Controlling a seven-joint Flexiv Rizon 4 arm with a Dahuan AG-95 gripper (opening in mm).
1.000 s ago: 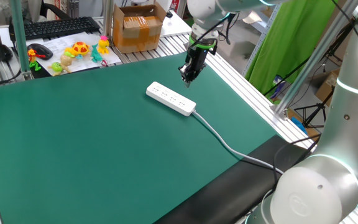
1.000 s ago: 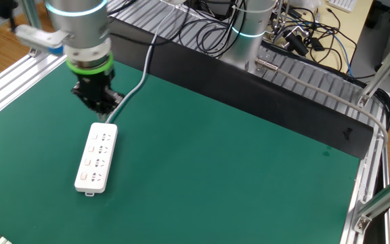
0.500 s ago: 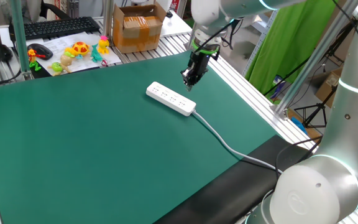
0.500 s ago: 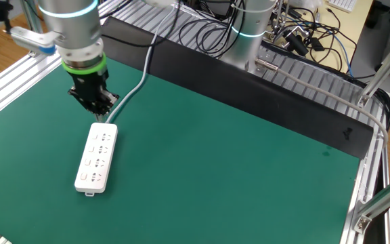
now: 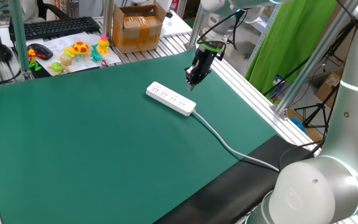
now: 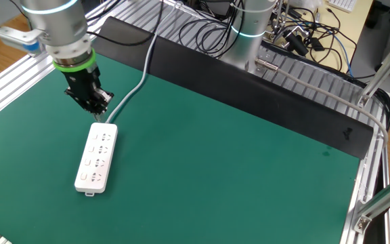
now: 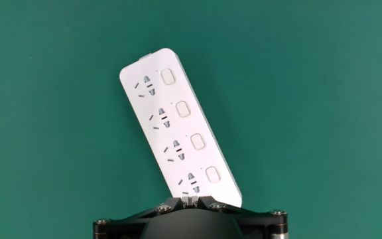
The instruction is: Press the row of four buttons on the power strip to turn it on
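The white power strip (image 5: pixel 171 99) lies flat on the green mat, its cable (image 5: pixel 229 146) running off toward the table's edge. In the hand view the power strip (image 7: pixel 178 133) stretches away from the fingers, and the four buttons (image 7: pixel 182 109) form a row along its right side beside the socket marks. My gripper (image 5: pixel 190 86) hangs tilted over the strip's cable end, fingertips shut together with nothing between them. From the other side the gripper (image 6: pixel 99 110) sits just beyond the end of the power strip (image 6: pixel 96 157). Whether the tips touch the strip I cannot tell.
A cardboard box (image 5: pixel 137 28), small toys (image 5: pixel 79 50) and a keyboard (image 5: pixel 55 26) sit behind the mat's far edge. Aluminium rails (image 5: pixel 247 93) border the mat on the gripper's side. A black strip (image 6: pixel 249 78) and loose cables edge the opposite side.
The hand has swung sideways toward the railed edge and tilted, while its tips stay near the strip's cable end. The strip has not moved.
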